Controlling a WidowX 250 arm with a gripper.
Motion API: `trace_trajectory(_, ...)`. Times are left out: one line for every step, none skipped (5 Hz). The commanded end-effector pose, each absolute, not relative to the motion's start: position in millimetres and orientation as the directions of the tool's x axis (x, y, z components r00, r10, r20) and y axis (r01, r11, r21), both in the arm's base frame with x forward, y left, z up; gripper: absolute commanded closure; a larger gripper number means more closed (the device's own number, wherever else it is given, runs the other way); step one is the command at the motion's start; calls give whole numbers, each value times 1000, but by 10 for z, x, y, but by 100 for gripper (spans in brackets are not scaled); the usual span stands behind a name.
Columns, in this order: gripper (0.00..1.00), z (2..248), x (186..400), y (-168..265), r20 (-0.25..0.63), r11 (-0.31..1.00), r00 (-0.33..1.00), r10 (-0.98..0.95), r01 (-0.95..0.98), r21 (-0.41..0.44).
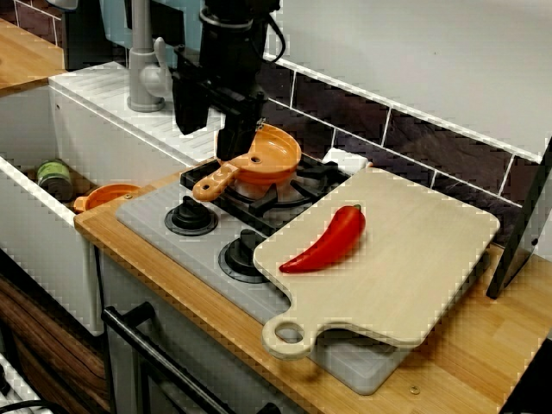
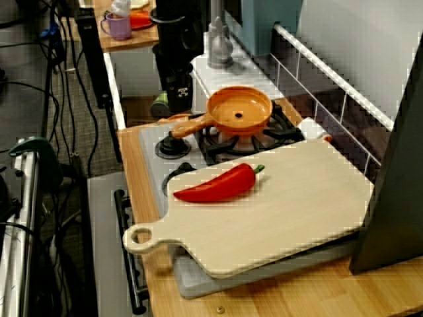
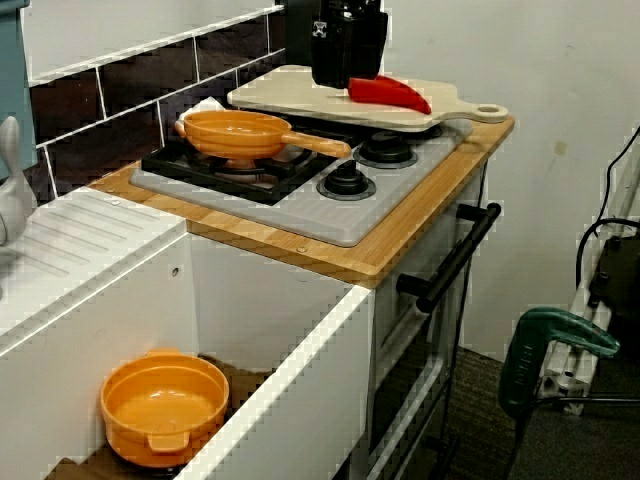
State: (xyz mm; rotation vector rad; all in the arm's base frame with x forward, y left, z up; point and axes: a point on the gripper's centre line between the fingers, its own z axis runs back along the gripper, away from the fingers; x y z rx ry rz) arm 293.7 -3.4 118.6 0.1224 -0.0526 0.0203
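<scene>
- Down in the sink (image 1: 34,224) at the far left, an orange bowl (image 1: 108,197) lies on the bottom, well apart from the arm.
- Next along, the gripper (image 1: 213,142) hangs over the stove (image 1: 151,222), above the handle of the pan (image 1: 269,155). Its jaws look parted and hold nothing. Seen from the sink end, it rides high and touches nothing.
- Under it, the pan sits upright and empty on the burner grate (image 1: 302,194). To my eye nothing has been done with it yet: it is neither gripped nor lifted, so all of the handling is left.
- The pan's long axis runs from its round dish out along the handle (image 1: 216,179). The handle points toward the front edge of the counter, slanted a little to the sink side, and its tip ends just behind the knobs (image 1: 191,216).
- Further right, a red pepper (image 1: 328,241) lies on the cutting board (image 1: 423,259) with its stem toward the wall. The board covers the stove's right end.
</scene>
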Motion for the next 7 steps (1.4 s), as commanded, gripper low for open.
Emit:
trace_trajectory(0, 1201, 2895, 40, 167, 990, 986, -7, -17, 143)
trace_trajectory(0, 1110, 2925, 57, 194, 982, 981, -17, -20, 185)
trace_trajectory(0, 1074, 2974, 108, 195, 980, 981, 2, -40, 193)
trace_trajectory(0, 1058, 3014, 137, 199, 981, 980, 20, -58, 186)
trace_trajectory(0, 1023, 3041, 159, 195, 982, 981, 26, -62, 181)
trace_trajectory(0, 956, 3045, 178, 215, 979, 977, 17, -60, 196)
trace_trajectory(0, 925, 3065, 183, 211, 979, 977, 25, -66, 191)
